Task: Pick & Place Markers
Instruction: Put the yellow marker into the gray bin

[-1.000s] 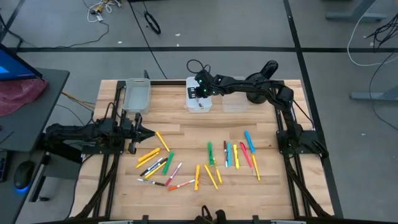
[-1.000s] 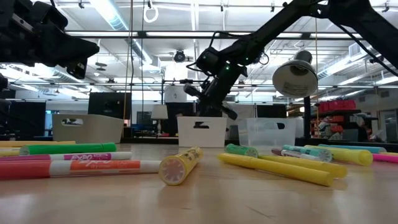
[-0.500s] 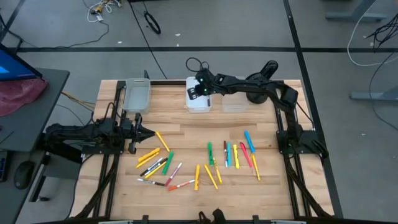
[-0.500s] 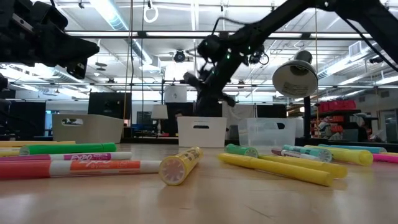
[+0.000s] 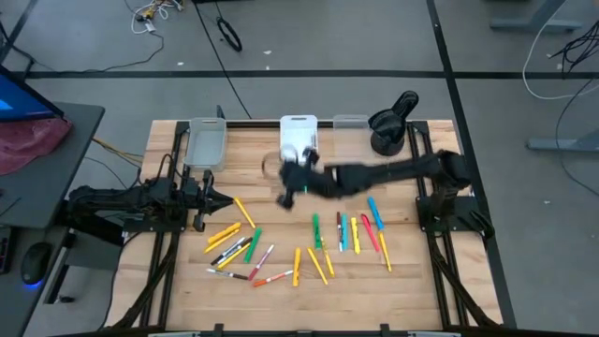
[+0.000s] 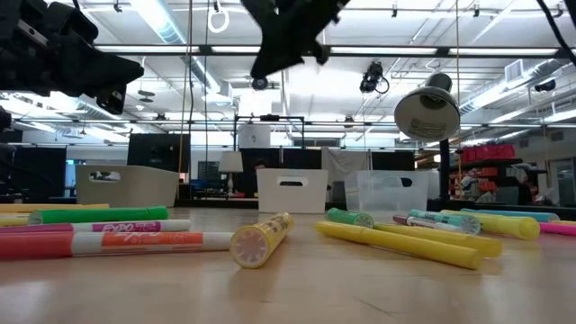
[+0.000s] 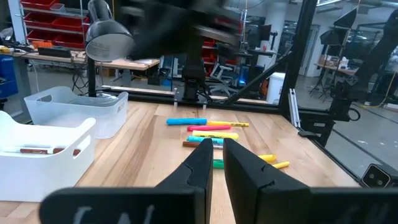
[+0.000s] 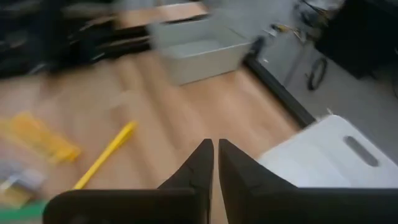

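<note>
Many markers lie flat on the wooden table in two loose groups, one at near left (image 5: 239, 245) and one at near right (image 5: 348, 234); in the low view they lie close in front (image 6: 261, 241). The white bin (image 7: 37, 158) holds markers with red on them (image 7: 34, 150). My right gripper (image 5: 285, 192) hangs shut and bare above the table's middle, high in the low view (image 6: 261, 67), with a yellow marker (image 8: 106, 155) below it. My left gripper (image 5: 225, 199) waits slightly open at the left side (image 7: 217, 155).
Three bins stand along the far edge: grey (image 5: 207, 140), white (image 5: 299, 136) and clear (image 5: 351, 122). A black lamp (image 5: 391, 126) stands at the far right. Bare wood lies between the bins and the markers.
My right gripper has left the white bin at the far edge and swung fast toward the table's near and left side, rising as it went and rolling at the wrist. It stays shut. The markers and bins have not moved.
</note>
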You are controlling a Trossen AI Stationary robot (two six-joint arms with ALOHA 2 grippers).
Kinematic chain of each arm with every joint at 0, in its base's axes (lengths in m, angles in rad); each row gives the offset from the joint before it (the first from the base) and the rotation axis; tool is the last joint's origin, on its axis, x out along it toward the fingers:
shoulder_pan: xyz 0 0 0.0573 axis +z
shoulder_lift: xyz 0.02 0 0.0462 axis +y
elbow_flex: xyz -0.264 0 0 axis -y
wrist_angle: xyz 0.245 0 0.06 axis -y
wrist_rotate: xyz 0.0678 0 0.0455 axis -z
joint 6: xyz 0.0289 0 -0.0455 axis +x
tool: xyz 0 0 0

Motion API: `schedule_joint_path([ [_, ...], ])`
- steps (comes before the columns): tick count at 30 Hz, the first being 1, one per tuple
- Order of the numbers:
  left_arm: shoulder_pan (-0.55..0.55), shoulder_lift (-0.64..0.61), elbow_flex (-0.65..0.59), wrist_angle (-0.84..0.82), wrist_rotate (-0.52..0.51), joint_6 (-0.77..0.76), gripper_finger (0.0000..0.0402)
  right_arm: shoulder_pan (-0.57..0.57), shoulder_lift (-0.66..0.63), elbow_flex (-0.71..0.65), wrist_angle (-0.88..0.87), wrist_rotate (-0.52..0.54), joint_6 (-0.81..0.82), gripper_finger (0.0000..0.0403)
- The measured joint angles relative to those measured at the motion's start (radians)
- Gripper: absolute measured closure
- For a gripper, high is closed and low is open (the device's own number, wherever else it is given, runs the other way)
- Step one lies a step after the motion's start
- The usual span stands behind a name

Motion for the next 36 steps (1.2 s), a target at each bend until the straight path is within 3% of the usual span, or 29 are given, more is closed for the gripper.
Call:
schedule_joint_path([
  [10,0.0,0.0,0.0,0.093,-0.016,0.003,0.036,0.3,0.001,-0.081,-0.221,0.327,0.193,0.0378],
  [13,-0.001,0.001,0.001,0.158,-0.035,0.031,0.036,0.327,0.002,-0.164,-0.246,0.314,0.275,0.0378],
  [16,-0.002,0.056,0.021,0.095,-0.032,0.078,0.036,0.335,0.003,-0.235,-0.229,0.297,0.36,0.0378],
  [22,-0.002,0.304,0.138,-0.064,-0.042,0.08,0.036,0.314,0.003,-0.366,-0.098,0.288,0.404,0.0378],
  [28,-0.001,0.64,0.304,-0.211,-0.06,0.061,0.036,0.283,0.003,-0.444,0.084,0.287,0.325,0.0378],
  [33,-0.001,0.918,0.433,-0.337,-0.061,0.059,0.0357,0.28,0.003,-0.459,0.114,0.28,0.253,0.0378],
  [36,-0.001,1.058,0.502,-0.432,-0.077,0.104,0.0335,0.281,0.003,-0.459,0.117,0.28,0.223,0.0378],
])
